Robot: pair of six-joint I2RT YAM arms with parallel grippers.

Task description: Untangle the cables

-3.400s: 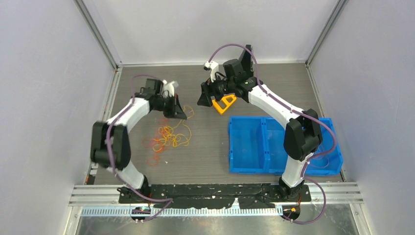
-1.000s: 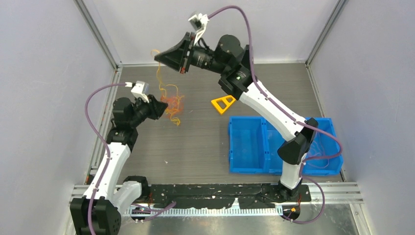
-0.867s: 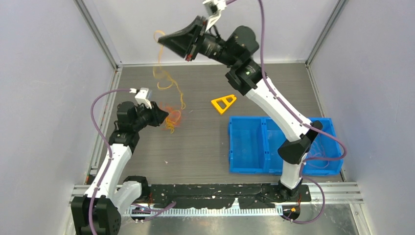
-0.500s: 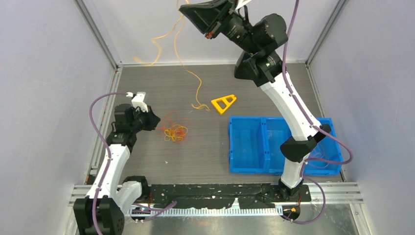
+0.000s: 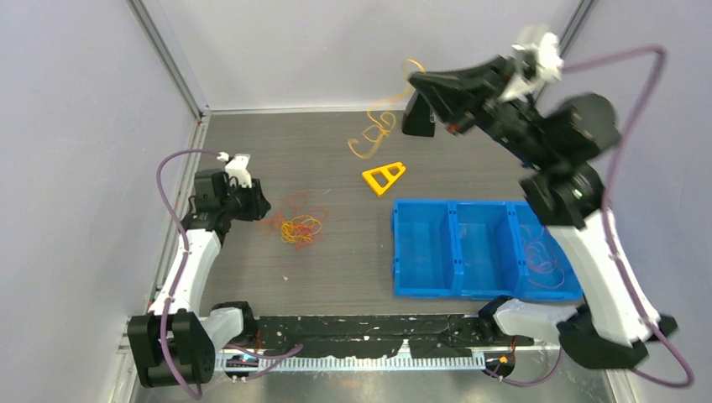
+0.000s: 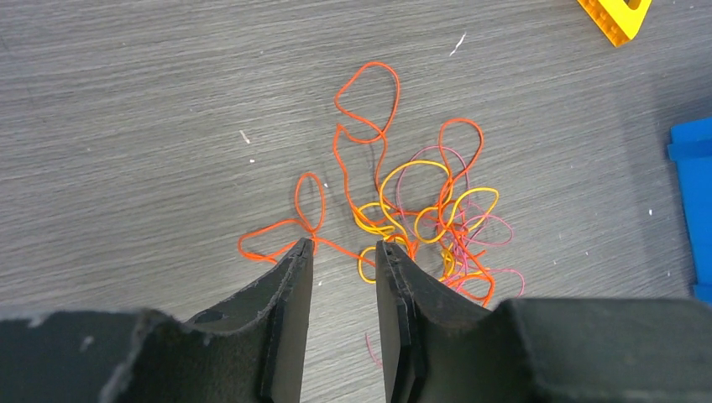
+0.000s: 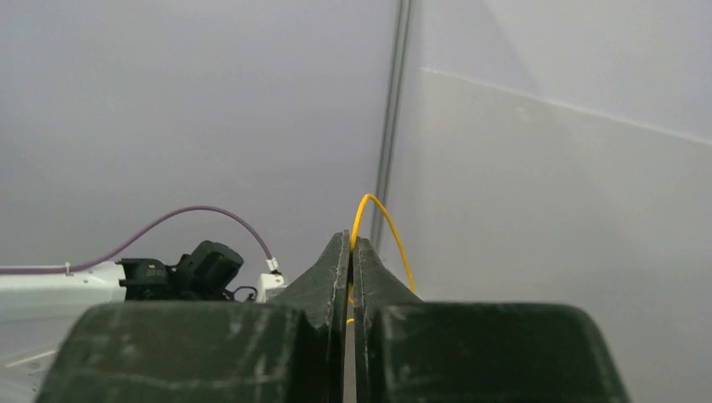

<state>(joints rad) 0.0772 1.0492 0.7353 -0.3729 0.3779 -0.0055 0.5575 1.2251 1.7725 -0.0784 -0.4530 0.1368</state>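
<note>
On the grey bench (image 6: 126, 126) | tangled thin orange, yellow, red cables (image 6: 420, 210): probably limp, light; grip outer loops | left tool (image 6: 344, 245) part-open, empty | right tool (image 7: 351, 239) pinching yellow strand (image 7: 388, 225)

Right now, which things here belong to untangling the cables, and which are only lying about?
Belonging to the job: tangled cables; yellow cable, held by the shut right gripper; open left gripper; blue bin, some strands in its right compartment.
Lying about: yellow triangular frame.

table (image 5: 353, 264) | cables (image 5: 295, 225) (loose tangle) | yellow frame (image 5: 384, 177) | blue bin (image 5: 437, 293)
</note>
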